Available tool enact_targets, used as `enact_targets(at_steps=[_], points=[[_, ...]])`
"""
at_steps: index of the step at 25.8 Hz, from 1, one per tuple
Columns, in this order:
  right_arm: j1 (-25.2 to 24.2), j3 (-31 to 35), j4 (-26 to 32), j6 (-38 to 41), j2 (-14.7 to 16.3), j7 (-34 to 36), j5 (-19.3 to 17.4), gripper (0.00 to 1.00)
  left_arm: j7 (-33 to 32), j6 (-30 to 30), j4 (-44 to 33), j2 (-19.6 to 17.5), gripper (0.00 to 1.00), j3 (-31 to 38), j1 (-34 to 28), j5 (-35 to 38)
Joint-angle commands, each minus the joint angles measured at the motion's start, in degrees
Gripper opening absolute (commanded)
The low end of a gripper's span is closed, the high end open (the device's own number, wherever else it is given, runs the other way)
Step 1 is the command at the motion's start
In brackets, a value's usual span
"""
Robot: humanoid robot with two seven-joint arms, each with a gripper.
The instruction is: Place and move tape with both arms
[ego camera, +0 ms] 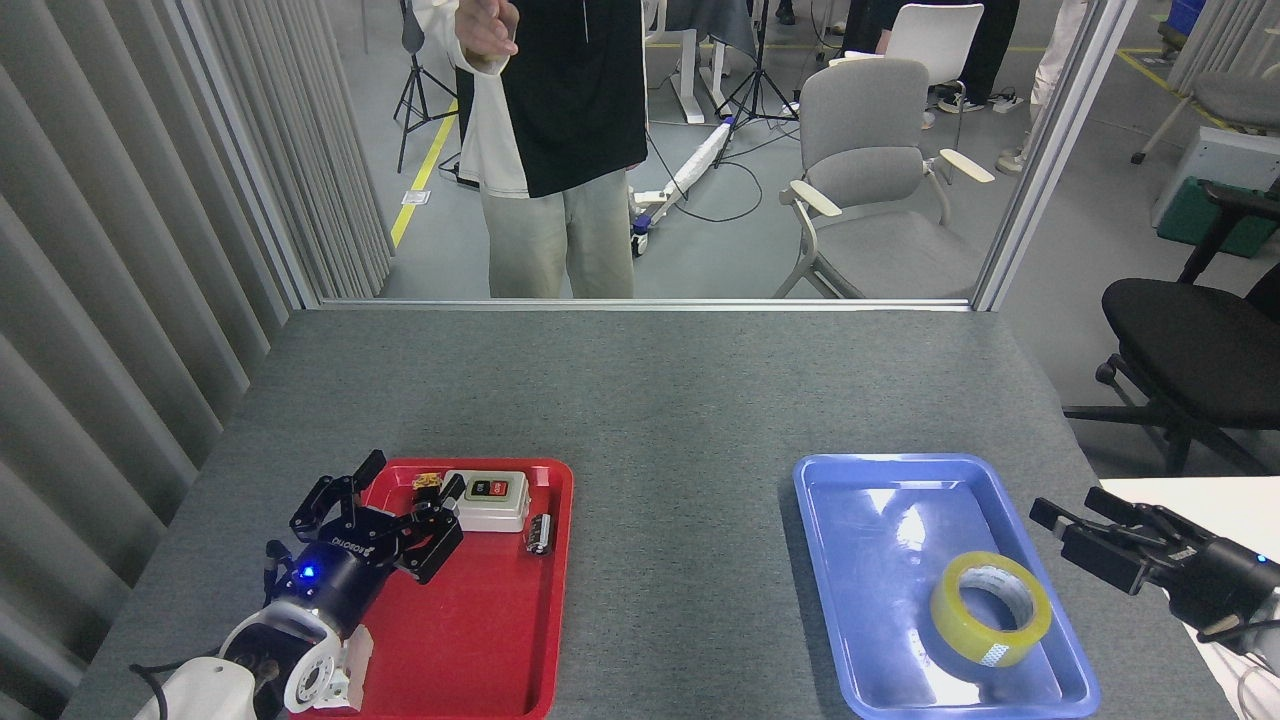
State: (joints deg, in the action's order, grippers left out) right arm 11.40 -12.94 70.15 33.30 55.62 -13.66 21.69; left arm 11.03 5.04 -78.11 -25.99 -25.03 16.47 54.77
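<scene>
On the grey, felt-like worktop [640,400] sit two shallow plastic trays, well apart. Lying in the near right part of the glossy blue tray [870,480] is the tape [990,609], a translucent yellow roll resting nearly flat with its pale core facing up. Just beyond that tray's right rim hangs the right gripper [1065,520], black and angular, its fingers spread apart with nothing between them, clear of the roll. Over the left edge of the red tray [480,630] hovers the left gripper [385,495], fingers splayed wide and empty, a blue light on its wrist. Close beside its fingertips lie a grey switch box [487,500], a small dark cylinder [540,533] and a tiny yellowish piece [428,481]. Behind the glass stands a person [545,150], near a grey chair [870,170].
</scene>
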Motion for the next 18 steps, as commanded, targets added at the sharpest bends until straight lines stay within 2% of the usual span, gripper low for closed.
enact_targets(at_steps=[1, 3, 4, 6, 9, 13, 18], points=[[-4.5, 4.3, -0.5, 5.4, -3.8, 20.2, 15.6, 1.00, 0.7, -0.4, 0.8, 0.5, 0.99, -0.1, -0.1, -5.8], [-6.0, 4.2, -0.1, 0.7, -6.1, 28.8, 23.6, 1.00, 0.6, -0.4, 1.3, 1.2, 0.99, -0.1, -0.1, -8.0], [-7.2, 4.2, 0.3, -3.1, -7.7, 30.8, 26.6, 1.00, 0.4, -0.3, 1.6, 1.4, 0.99, 0.0, -0.3, -8.0], [-8.8, 4.2, 1.0, -11.4, -11.0, 31.4, 29.6, 1.00, 0.2, -0.3, 2.0, 1.6, 0.99, 0.2, -0.5, -8.1], [-10.4, 4.3, 2.4, -17.8, -13.5, 31.5, 31.3, 1.00, 0.1, -0.5, 1.5, 1.5, 0.99, 0.6, -0.7, -7.2], [-11.7, 5.3, 4.1, -21.8, -15.3, 31.2, 31.7, 1.00, 0.0, -0.5, 1.2, 1.5, 0.99, 6.0, -3.5, -5.0], [-14.4, 9.0, 7.0, -27.0, -19.0, 30.8, 33.2, 1.00, 0.0, -0.8, 1.1, 1.4, 0.99, 6.9, -3.7, -4.6]])
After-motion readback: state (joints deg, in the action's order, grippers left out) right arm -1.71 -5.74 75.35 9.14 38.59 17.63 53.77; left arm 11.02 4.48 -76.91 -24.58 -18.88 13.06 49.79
